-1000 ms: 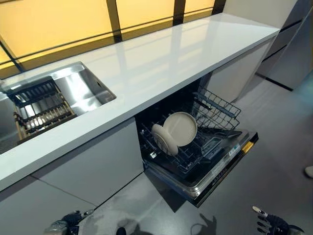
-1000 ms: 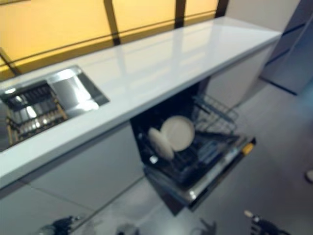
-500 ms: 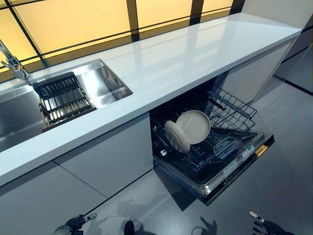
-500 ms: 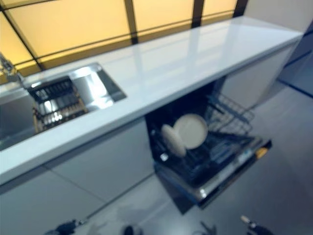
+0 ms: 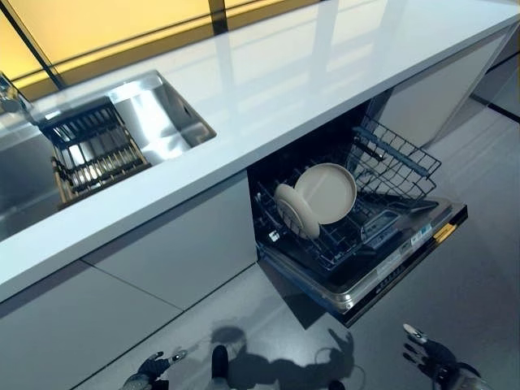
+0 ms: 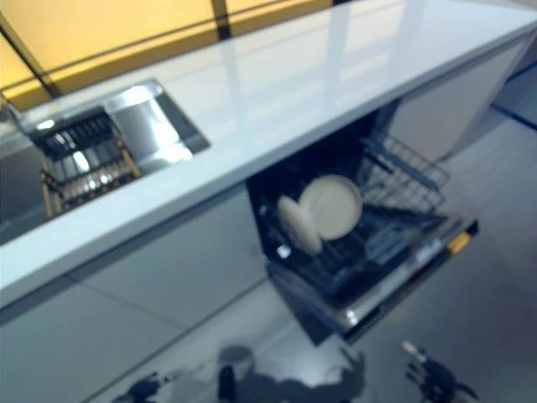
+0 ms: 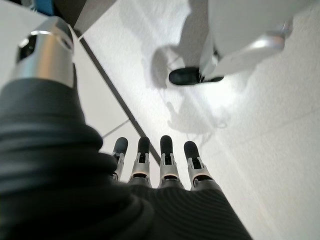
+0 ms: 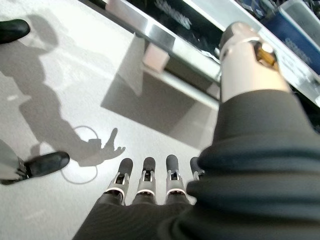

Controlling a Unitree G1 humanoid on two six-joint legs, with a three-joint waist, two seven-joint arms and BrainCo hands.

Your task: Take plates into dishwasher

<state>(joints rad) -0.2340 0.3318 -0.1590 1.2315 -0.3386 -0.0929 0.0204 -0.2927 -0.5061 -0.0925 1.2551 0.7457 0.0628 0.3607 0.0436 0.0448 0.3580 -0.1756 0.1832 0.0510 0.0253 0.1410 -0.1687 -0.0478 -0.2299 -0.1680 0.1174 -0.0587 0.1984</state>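
Two cream plates stand on edge in the dishwasher's pulled-out lower rack (image 5: pixel 390 166): a larger one (image 5: pixel 327 193) facing me and a smaller one (image 5: pixel 293 210) leaning in front of it to the left. The dishwasher door (image 5: pixel 398 260) lies open below the white counter (image 5: pixel 268 81). My left hand (image 5: pixel 150 372) hangs low at the bottom left, my right hand (image 5: pixel 429 357) low at the bottom right. In both wrist views the fingers (image 7: pixel 167 160) (image 8: pixel 145 177) are straight and hold nothing, with floor beyond them.
A steel sink (image 5: pixel 154 122) with a slatted drying rack (image 5: pixel 93 154) inside is set in the counter at the left. Grey cabinet fronts (image 5: pixel 154 260) run below the counter. Grey floor spreads in front of the dishwasher.
The whole picture has shifted as the camera moved, tipping lower. Both hands show a little more at the bottom edge; the plates stay where they were.
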